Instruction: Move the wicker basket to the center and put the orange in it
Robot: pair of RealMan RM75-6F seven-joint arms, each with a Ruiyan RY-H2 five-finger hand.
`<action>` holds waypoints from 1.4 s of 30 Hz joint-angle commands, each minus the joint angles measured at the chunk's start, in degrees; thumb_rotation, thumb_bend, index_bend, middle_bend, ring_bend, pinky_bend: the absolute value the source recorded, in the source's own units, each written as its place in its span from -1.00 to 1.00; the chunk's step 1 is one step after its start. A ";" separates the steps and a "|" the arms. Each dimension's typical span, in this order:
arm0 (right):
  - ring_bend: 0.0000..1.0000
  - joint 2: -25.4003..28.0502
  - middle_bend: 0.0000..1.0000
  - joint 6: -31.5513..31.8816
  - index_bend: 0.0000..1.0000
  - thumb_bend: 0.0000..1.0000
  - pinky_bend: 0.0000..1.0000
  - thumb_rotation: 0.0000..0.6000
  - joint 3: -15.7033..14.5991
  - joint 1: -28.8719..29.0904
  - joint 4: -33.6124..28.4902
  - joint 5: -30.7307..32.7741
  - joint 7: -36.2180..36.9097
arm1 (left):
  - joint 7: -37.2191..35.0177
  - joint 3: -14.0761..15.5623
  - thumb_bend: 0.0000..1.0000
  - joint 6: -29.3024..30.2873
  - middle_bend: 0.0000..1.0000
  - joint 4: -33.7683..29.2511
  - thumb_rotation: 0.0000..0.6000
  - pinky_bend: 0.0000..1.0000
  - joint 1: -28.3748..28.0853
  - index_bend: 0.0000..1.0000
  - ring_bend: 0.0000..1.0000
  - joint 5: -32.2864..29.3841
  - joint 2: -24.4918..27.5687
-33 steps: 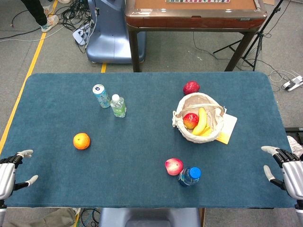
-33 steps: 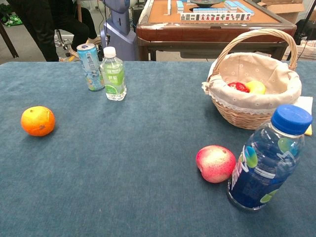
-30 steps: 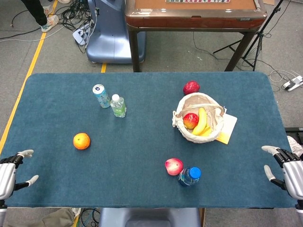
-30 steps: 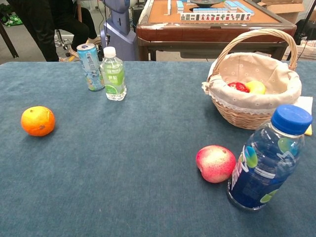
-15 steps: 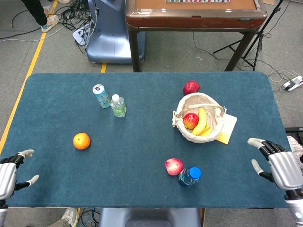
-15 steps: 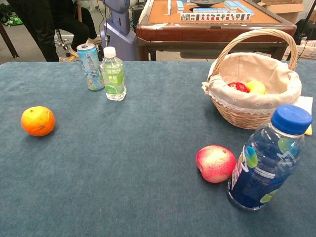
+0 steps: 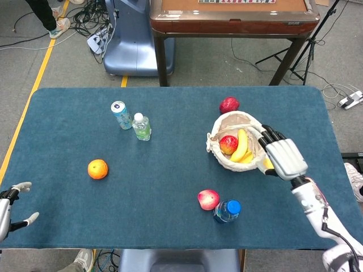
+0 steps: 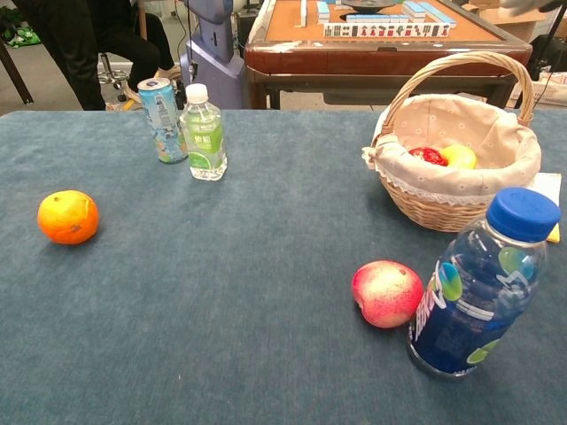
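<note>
The wicker basket (image 7: 233, 165) with a white cloth liner stands right of the table's middle, holding a red apple and a banana. In the chest view the basket (image 8: 443, 205) shows its handle arching upright. The orange (image 7: 97, 169) lies alone on the blue cloth at the left, and the chest view shows the orange (image 8: 68, 217) too. My right hand (image 7: 283, 157) hovers at the basket's right side, fingers stretched toward its rim and holding nothing. My left hand (image 7: 8, 209) sits at the table's near left corner, fingers apart and empty.
A drink can (image 7: 121, 114) and a small green bottle (image 7: 142, 127) stand behind the orange. A red apple (image 7: 229, 105) lies just behind the basket. In front of it are a pink apple (image 7: 208, 199) and a blue-capped bottle (image 7: 227, 211).
My right hand has swung from the table's right edge up and left to the basket's right side. My left hand has slipped slightly toward the near left corner. The objects have not moved.
</note>
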 commanded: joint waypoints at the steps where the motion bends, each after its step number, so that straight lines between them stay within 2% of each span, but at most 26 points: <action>1: -0.89 -4.06 -0.93 -4.85 -0.97 -0.47 -0.52 1.00 3.04 5.82 3.53 7.18 -4.74 | -0.08 0.05 -0.85 0.07 -0.30 0.03 1.00 -0.21 0.15 -0.31 -0.16 -0.08 0.16; 6: -0.89 -8.52 -0.94 -8.49 -0.99 -0.50 -0.52 1.00 4.29 12.25 8.83 16.66 -9.81 | -0.23 0.10 -0.85 0.27 -0.30 0.10 1.00 -0.21 0.43 -0.31 -0.16 -0.13 0.20; 10: -0.89 -11.98 -0.87 -9.61 -0.99 -0.50 -0.51 1.00 4.35 16.26 13.26 21.24 -12.76 | -0.16 0.10 -0.85 0.07 -0.30 0.13 1.00 -0.21 0.49 -0.31 -0.16 -0.42 0.26; 14: -0.69 -15.02 -0.69 -10.15 -0.96 -0.50 -0.31 1.00 3.98 18.78 16.73 24.49 -13.68 | -0.06 0.00 -0.85 0.21 -0.30 0.07 1.00 -0.21 0.60 -0.31 -0.16 -0.52 0.30; 19: -0.33 -17.13 -0.39 -10.39 -0.59 -0.42 0.19 1.00 3.00 20.16 19.34 25.26 -13.88 | 0.20 -0.03 -0.85 0.10 -0.30 -0.05 1.00 -0.21 0.60 -0.31 -0.16 -0.64 0.38; 21: -0.11 -17.75 -0.20 -10.63 -0.38 -0.37 0.41 1.00 2.99 20.51 20.38 25.30 -12.93 | 0.29 -0.08 -0.85 0.12 -0.30 -0.09 1.00 -0.21 0.60 -0.31 -0.16 -0.64 0.39; 24: 0.16 -18.63 -0.01 -10.35 -0.12 -0.35 0.57 1.00 3.36 20.65 21.62 25.36 -10.60 | 0.43 -0.12 -0.85 0.00 -0.30 -0.13 1.00 -0.21 0.56 -0.31 -0.16 -0.73 0.31; 32: 0.52 -20.74 0.36 -8.21 0.28 -0.34 0.81 1.00 4.68 20.18 23.43 25.95 -5.40 | 0.68 -0.04 -0.85 -0.31 -0.30 0.07 1.00 -0.21 0.55 -0.31 -0.16 -0.84 0.03; 42: 0.65 -19.19 0.45 -6.91 0.37 -0.34 0.95 1.00 7.15 20.40 18.44 28.56 -2.61 | 0.32 -0.01 -0.85 -0.50 -0.30 0.64 1.00 -0.21 0.59 -0.31 -0.16 -0.87 -0.16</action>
